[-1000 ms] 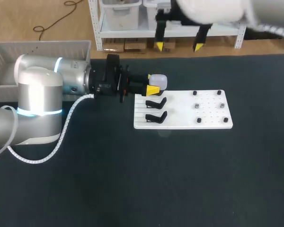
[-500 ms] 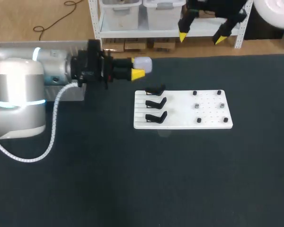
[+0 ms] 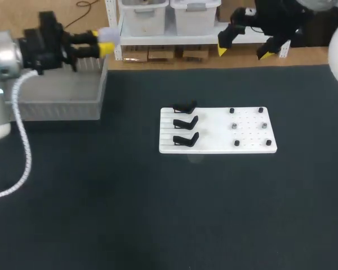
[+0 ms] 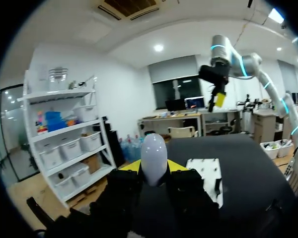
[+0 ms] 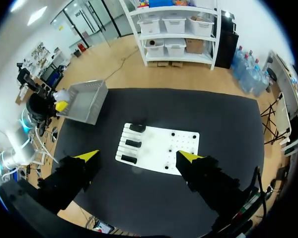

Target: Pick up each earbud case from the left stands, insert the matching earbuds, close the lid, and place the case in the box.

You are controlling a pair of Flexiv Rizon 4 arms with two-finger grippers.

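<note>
Earbud case (image 3: 108, 35), pale rounded plastic, is pinched in the yellow-tipped left gripper (image 3: 101, 42), long axis out along the fingers, over the grey ribbed box (image 3: 56, 104) (its floor toward seven o'clock). Right gripper (image 3: 243, 53) gapes wide, well apart at the table's one o'clock.

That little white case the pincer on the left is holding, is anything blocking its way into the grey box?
Nothing visible does. The left pincer holds the case in the air by a corner of the grey box, with only open space between them.
</note>
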